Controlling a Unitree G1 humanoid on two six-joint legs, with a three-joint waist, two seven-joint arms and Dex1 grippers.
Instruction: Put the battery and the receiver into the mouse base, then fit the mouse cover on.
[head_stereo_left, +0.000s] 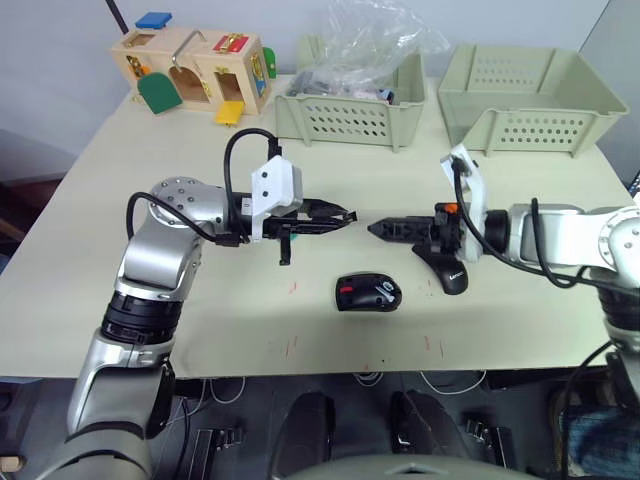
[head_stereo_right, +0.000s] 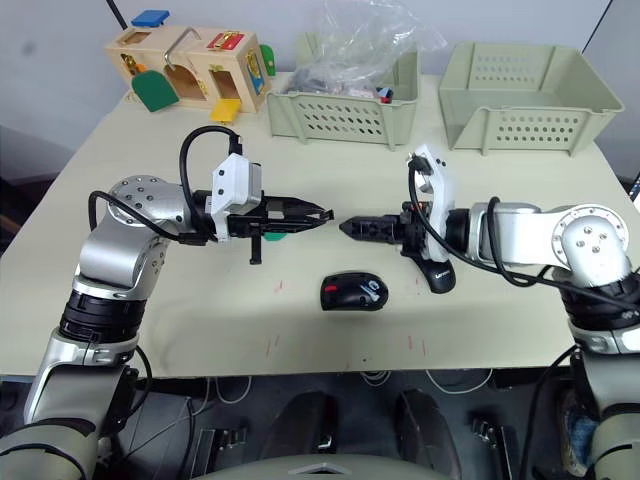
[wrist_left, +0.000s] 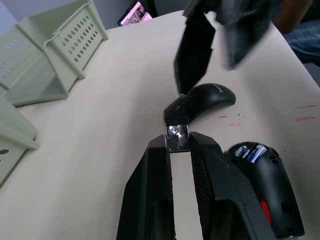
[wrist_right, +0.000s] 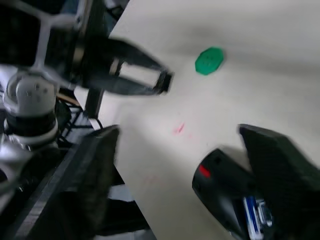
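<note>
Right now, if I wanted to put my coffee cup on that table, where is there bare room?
The wide patch between the wooden toy box and the left gripper is bare. So is the strip in front of the right basket. It is crowded mid-table, where the right gripper meets the left one above the mouse base, beside the mouse cover.
</note>
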